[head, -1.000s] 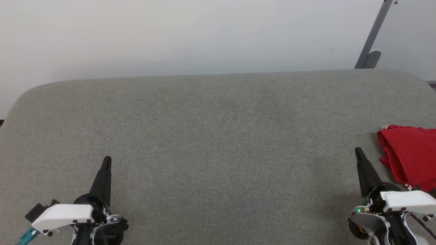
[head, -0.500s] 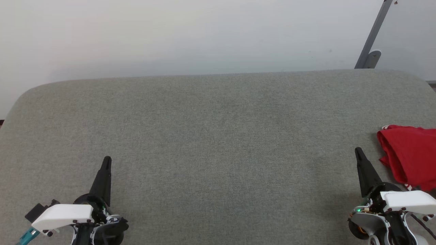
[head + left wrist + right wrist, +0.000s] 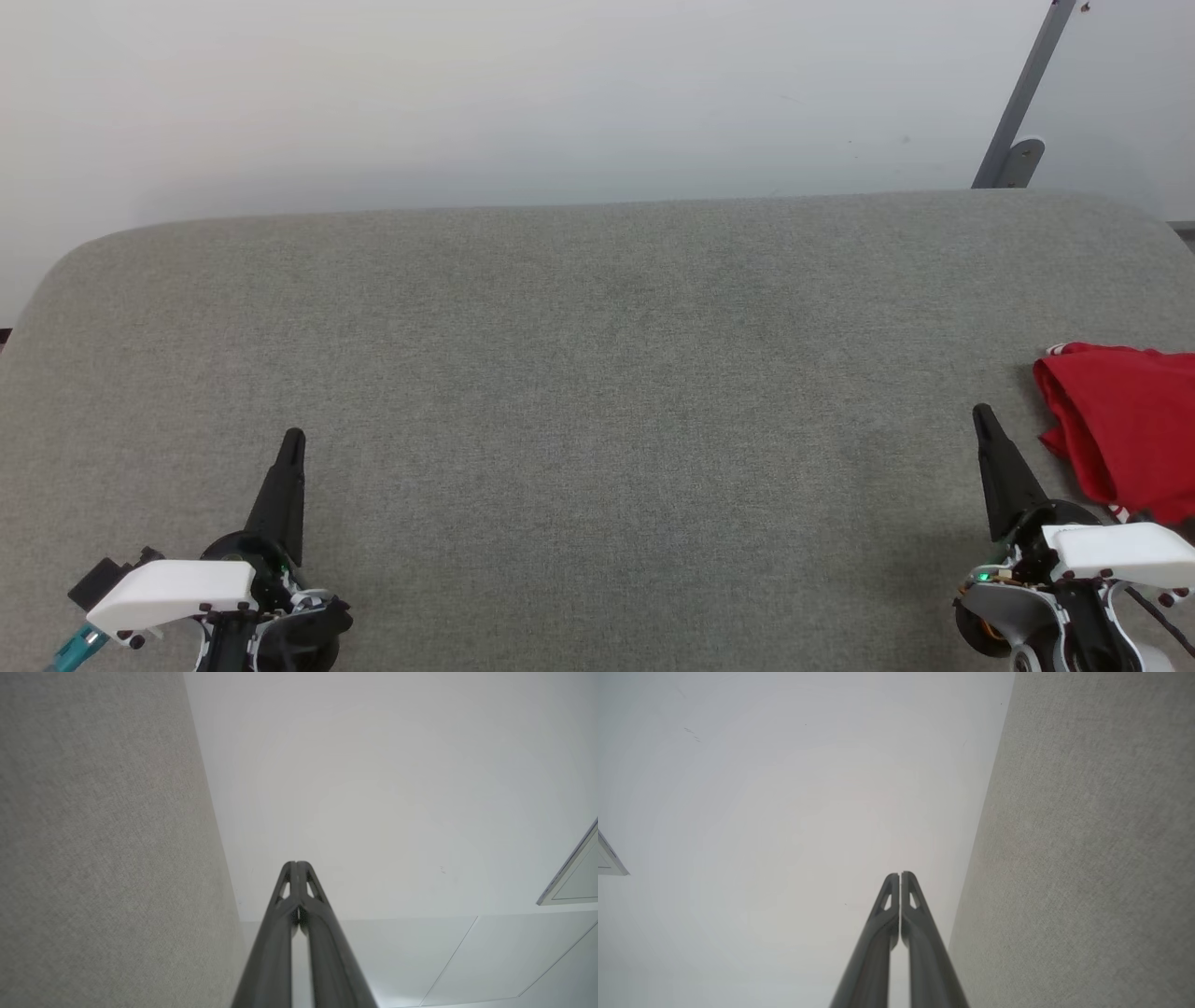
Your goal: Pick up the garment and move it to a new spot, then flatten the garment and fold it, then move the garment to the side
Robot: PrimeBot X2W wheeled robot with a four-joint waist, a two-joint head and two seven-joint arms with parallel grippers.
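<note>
Both pinched closed, empty: my left gripper and right gripper. The right should open wide, then bite deep into the bunched garment beside it.

Open grey surface left of garment

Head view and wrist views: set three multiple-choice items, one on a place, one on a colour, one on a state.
1. Where on the grey surface does the garment lie? A. far left B. middle C. right edge, by the right gripper
2. The garment's colour? A. blue B. red C. green
3. The left gripper's state? A. shut, empty B. wide open C. holding cloth
Answers: C, it sits at the head view's right edge; B, the cloth is red; A, its tips meet with nothing between.
</note>
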